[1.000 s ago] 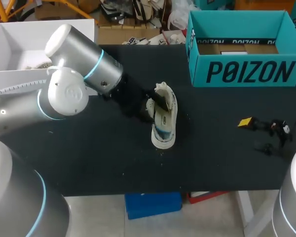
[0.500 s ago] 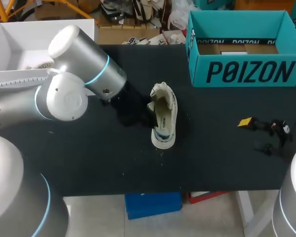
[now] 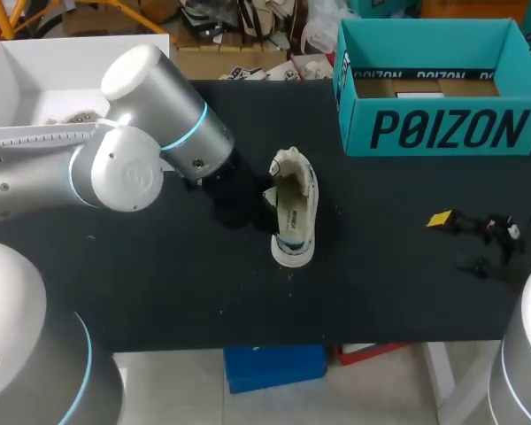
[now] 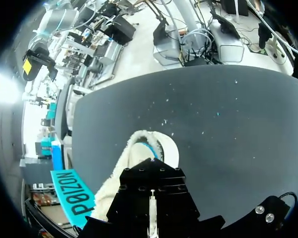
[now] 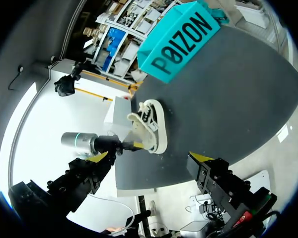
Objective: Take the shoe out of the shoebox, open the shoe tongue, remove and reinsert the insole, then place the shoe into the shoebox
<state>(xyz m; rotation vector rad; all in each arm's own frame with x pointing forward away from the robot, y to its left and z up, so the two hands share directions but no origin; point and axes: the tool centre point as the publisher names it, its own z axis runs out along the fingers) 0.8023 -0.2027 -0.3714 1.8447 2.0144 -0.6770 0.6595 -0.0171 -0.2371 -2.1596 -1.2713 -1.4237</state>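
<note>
Left pincer (image 3: pixel 269 197) closer against shoe (image 3: pixel 296 221)

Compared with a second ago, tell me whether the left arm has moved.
Yes. In the head view the left arm has shifted toward the view's right, closer to the teal shoebox, which stays put.

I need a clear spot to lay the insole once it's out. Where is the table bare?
Widest bare stretch of the table: between the shoe and the right gripper's yellow-and-black fingers, in front of the shoebox. The front strip, shoe to near edge, is bare too. Crowded: beside the shoe, where the left gripper and its arm sit.
</note>
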